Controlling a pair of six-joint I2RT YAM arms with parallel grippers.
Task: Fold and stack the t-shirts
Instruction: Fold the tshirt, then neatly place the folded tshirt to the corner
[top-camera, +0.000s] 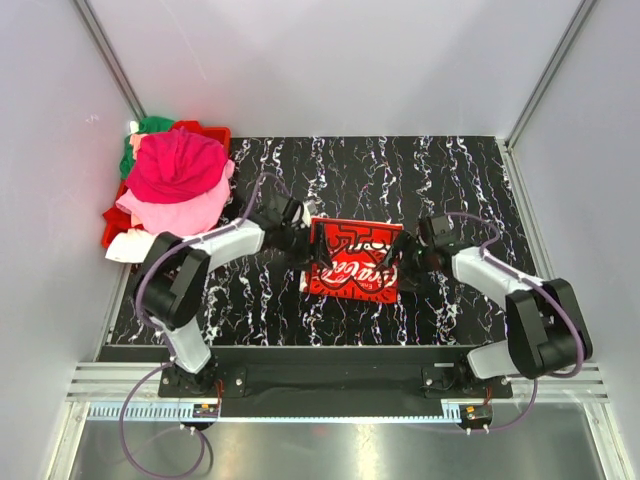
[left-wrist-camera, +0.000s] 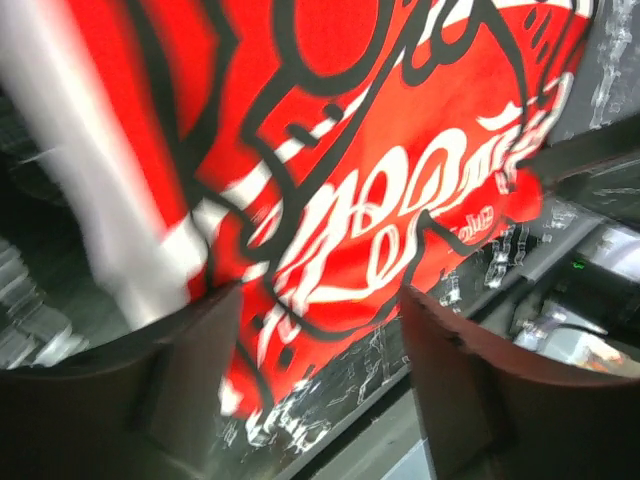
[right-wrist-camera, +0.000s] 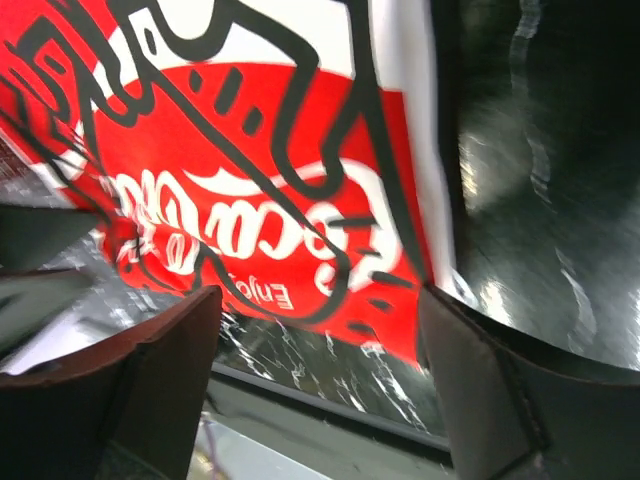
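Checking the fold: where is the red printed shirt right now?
In the top view, the red printed shirt lies mid-table between the left gripper and right gripper.

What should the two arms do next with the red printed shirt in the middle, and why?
Probably close both tools on the shirt's side edges. The red printed shirt lies as a small folded rectangle, and the left tool and right tool stand open at its two sides, gripping nothing. A pinch on each side would let them fold or lift it.
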